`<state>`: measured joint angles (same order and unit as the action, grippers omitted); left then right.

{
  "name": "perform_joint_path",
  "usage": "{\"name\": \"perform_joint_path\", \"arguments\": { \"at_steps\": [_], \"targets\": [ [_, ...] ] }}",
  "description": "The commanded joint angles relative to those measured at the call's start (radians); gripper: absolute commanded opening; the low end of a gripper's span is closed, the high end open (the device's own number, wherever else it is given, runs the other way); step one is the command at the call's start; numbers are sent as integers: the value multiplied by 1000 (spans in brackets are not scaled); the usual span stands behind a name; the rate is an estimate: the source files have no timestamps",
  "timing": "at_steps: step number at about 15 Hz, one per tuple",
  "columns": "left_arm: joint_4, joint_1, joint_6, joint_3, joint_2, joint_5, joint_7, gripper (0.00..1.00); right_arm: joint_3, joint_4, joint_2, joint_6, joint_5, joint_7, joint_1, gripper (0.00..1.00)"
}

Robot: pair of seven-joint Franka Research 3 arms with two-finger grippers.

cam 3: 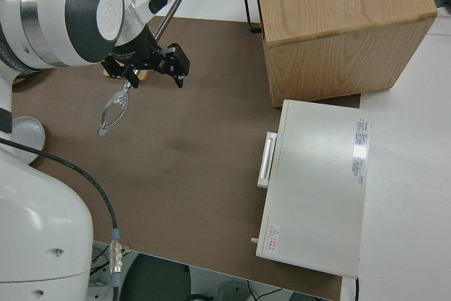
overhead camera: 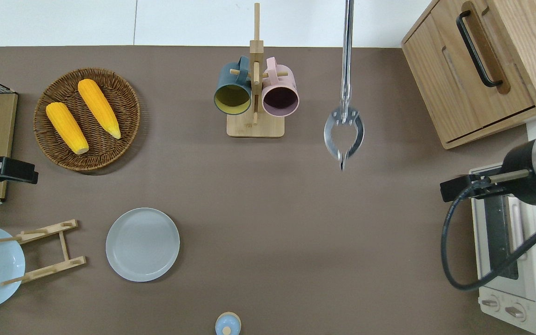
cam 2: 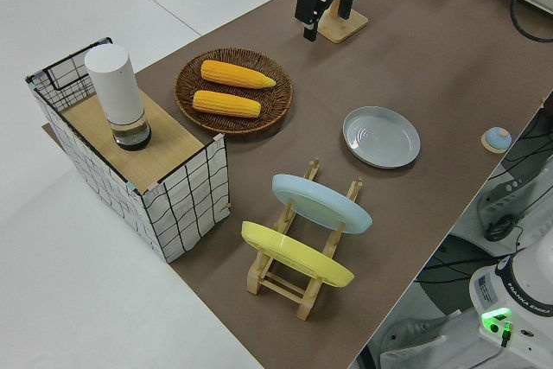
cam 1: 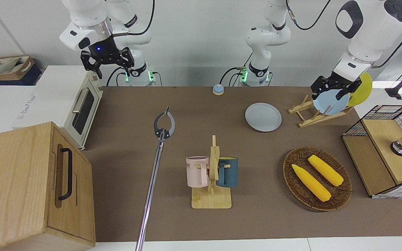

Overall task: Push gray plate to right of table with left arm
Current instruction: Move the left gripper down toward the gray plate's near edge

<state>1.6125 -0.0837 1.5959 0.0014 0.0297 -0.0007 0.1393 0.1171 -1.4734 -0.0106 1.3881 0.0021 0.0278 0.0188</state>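
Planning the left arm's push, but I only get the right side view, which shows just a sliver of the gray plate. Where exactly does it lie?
Observer: The gray plate lies flat on the table, beside the wooden plate rack, touching nothing.
Operator: And the left gripper?
Observer: The left gripper is in the air over the table's left-arm end, between the corn basket and the rack, not at the plate.

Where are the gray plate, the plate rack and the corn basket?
gray plate [overhead camera: 142, 244]: overhead view, middle of its flat face.
plate rack [overhead camera: 64, 245]: overhead view, wooden crossbar.
corn basket [overhead camera: 123, 100]: overhead view, bare woven rim.
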Motion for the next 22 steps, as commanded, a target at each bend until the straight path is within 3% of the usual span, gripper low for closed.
{"name": "perform_joint_path", "arguments": {
  "at_steps": [1, 13, 22],
  "targets": [
    [18, 7, -31, 6, -7, -13, 0, 993, 15, 4, -6, -12, 10, 1, -20, 983],
    [40, 5, -42, 6, -11, -15, -6, 993, 15, 4, -6, -12, 10, 1, -20, 983],
    [131, 7, 19, 6, -16, -38, -6, 995, 15, 4, -6, -14, 10, 1, -20, 983]
  ]
}}
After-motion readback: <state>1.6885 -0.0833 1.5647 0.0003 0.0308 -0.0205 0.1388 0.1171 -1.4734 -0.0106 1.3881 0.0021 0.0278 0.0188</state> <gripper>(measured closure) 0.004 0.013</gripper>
